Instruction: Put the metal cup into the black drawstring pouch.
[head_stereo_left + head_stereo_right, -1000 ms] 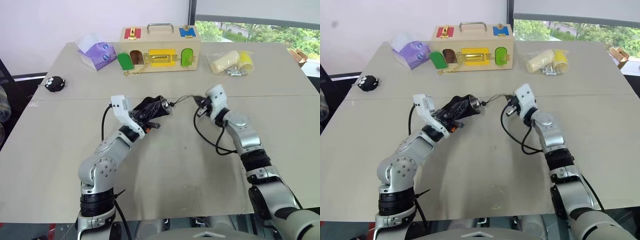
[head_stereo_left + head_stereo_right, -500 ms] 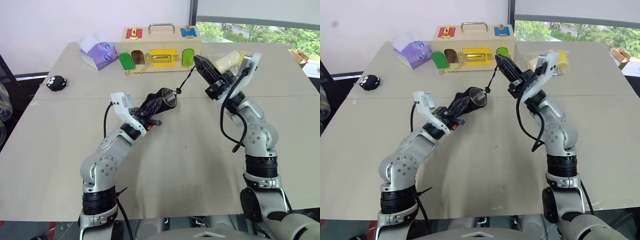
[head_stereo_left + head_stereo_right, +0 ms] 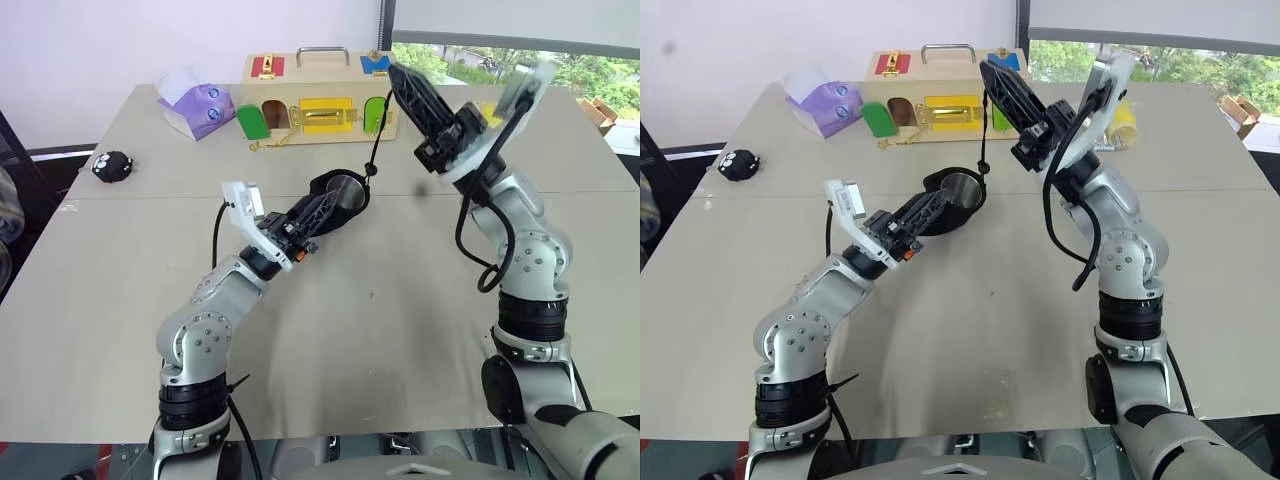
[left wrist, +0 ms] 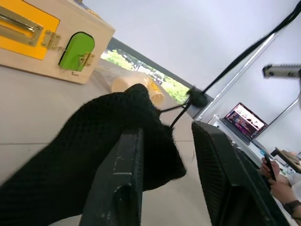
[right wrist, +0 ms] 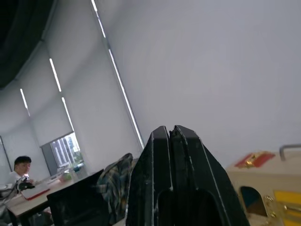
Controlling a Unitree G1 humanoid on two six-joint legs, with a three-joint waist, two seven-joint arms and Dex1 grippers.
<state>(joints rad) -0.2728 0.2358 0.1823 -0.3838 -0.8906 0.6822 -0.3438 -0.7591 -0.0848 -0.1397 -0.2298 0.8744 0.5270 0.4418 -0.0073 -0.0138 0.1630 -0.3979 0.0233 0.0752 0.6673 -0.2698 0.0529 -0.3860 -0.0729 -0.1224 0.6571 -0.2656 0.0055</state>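
The black drawstring pouch [image 3: 330, 195] hangs just above the table's middle, its mouth facing up. The metal cup [image 3: 344, 186] shows as a shiny rim inside it. My left gripper [image 3: 335, 205] reaches to the pouch's left side. In the left wrist view its fingers [image 4: 123, 165] stand apart, the fabric against one and a small gap before the other. My right gripper [image 3: 396, 73] is raised high over the pouch, pointing up and left. It is shut on the thin cord [image 3: 376, 130], which runs taut down to the pouch.
A wooden latch box [image 3: 320, 95] stands at the table's back, with a purple packet [image 3: 195, 105] to its left and a yellow bagged item [image 3: 1126, 115] to its right. A black fuzzy ball [image 3: 110, 165] lies at the far left. A person [image 5: 21, 167] sits in the distance.
My right gripper has swung up and back with the cord, pulling it taut. The pouch has risen slightly, and my left gripper's fingers have parted around it.
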